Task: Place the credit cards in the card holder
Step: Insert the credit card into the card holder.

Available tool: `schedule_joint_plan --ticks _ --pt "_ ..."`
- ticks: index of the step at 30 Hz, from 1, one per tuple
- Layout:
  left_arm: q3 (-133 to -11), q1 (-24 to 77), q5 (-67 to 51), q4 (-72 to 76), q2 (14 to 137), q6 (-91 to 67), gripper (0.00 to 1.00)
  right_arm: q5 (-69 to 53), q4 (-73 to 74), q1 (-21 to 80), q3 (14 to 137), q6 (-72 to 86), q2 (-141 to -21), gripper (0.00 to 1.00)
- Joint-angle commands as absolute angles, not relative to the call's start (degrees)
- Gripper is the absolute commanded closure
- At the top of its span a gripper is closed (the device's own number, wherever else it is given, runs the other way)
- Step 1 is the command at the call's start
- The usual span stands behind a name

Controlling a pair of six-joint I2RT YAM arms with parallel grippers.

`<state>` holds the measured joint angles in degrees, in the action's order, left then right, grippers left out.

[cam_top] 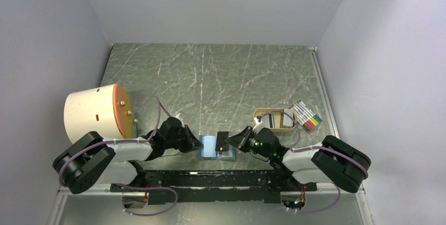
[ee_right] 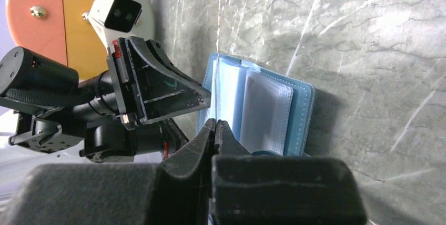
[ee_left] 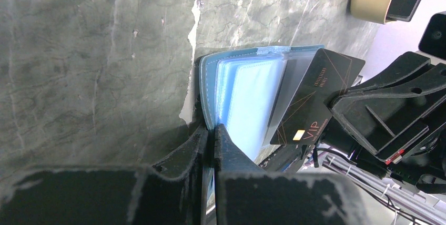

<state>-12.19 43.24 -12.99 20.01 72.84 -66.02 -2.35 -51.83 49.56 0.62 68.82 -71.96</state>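
While the left tool [ee_left: 212, 139] clamps the blue cover edge of the card holder [ee_left: 247, 104], pinning it open on the desk [cam_top: 210, 78] between the two arms, the right tool [ee_right: 215, 128] is clenched on a dark card [ee_left: 315, 99]. The card sits just right of the holder's clear sleeves. Its near edge looks tucked under one sleeve, but I can't tell for sure. Its long axis runs parallel to the holder's spine, and the coming push likely runs leftward, toward the left tool, with the right arm doing the insert.

The left wrist view shows the card face and where it overlaps the sleeves. The right wrist view sees the card only edge-on, but shows the sleeves fanned. More cards [cam_top: 277, 121] lie in the tan tray [cam_top: 261, 112], well apart to the right.
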Motion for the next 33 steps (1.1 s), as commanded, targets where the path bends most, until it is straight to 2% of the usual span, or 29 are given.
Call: schedule_joint_plan --ticks 1,12,23,33 --pt "-11.95 43.66 -10.96 17.39 73.61 -64.92 0.91 -0.18 -49.62 49.92 -0.58 67.91 -71.15 1.0" --pt "-12.67 43.61 -11.24 16.35 73.42 -64.48 0.91 0.85 -49.35 49.89 -0.68 67.64 -72.14 1.0" --pt "-12.99 43.6 -11.11 16.42 73.98 -64.25 0.91 -1.92 -60.03 49.89 -1.75 69.53 -79.97 1.0" --pt "-13.61 43.64 -11.16 15.61 74.08 -63.76 0.91 -1.6 -55.77 49.88 -1.22 69.22 -75.74 1.0"
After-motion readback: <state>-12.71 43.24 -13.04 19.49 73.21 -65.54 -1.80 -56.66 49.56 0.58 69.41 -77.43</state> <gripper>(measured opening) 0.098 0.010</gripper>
